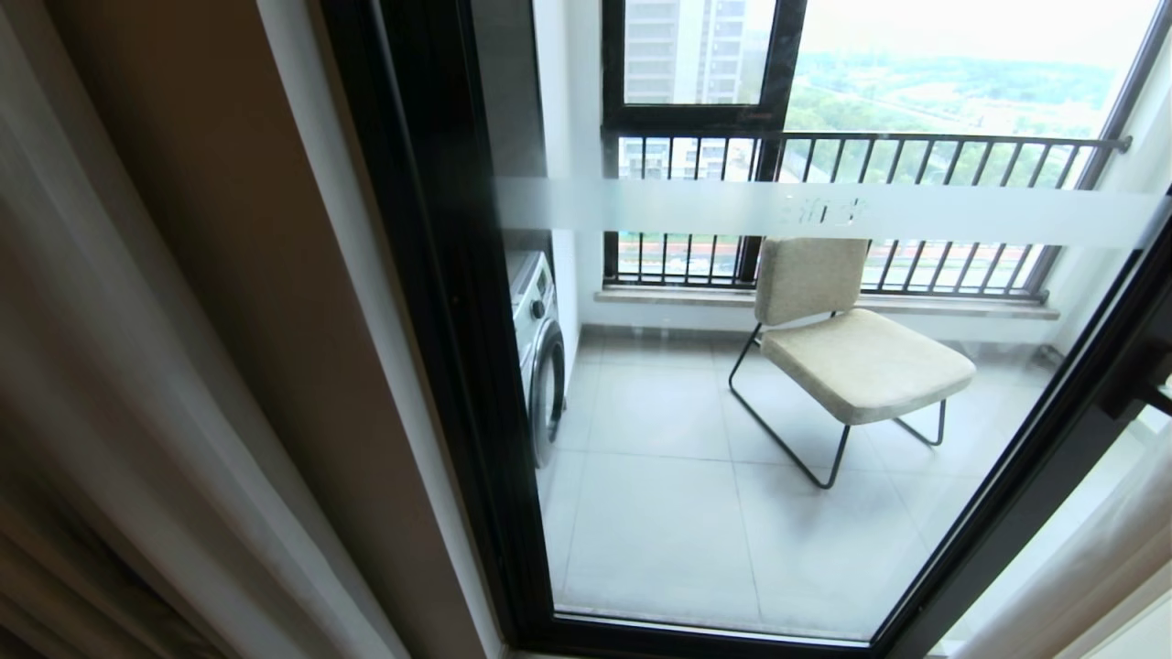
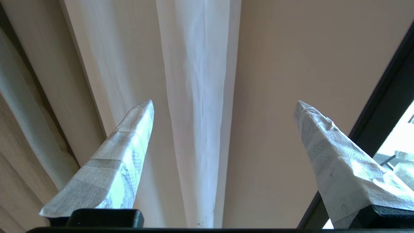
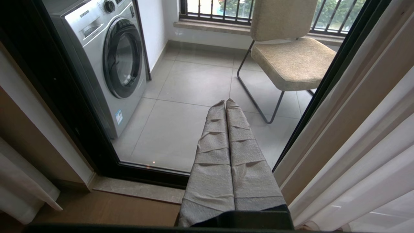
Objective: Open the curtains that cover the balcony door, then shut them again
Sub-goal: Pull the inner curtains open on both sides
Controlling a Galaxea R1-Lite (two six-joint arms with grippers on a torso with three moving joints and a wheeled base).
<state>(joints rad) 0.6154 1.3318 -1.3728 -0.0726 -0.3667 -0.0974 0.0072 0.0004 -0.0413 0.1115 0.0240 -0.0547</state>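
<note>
1. The left end effector [image 2: 223, 103] is spread wide, its paper-wrapped fingers [image 2: 129, 136] standing apart with nothing between them. It points at a fold of the sheer white curtain [image 2: 199, 97] hanging against a beige wall, without touching it.
2. The right end effector [image 3: 225, 103] hangs low with its wrapped fingers pressed together and empty, aimed nearly level at the glass of the balcony door.
3. The curtains are gathered to both sides: the thick beige drapes [image 1: 82, 458] on the robot's left and sheer and beige folds [image 3: 365, 129] on its right. The balcony door [image 1: 732, 412] between them is uncovered, so I judge the opening half done and the closing still to come.
4. What could go wrong: a wide-open end effector may close on the sheer layer alone and leave the heavy drape behind. A pinch on thin fabric could also slip or strain the cloth if pulled hard. A sideways sweep might knock the black door frame [image 1: 412, 275].
5. Nothing stands between the left end effector and the fabric. The door's glass carries a frosted band [image 1: 824, 212].
6. Beyond the glass: a washing machine [image 3: 106, 58], a beige cushioned chair [image 1: 847, 352] on tile, and a railed window [image 1: 870, 156].
</note>
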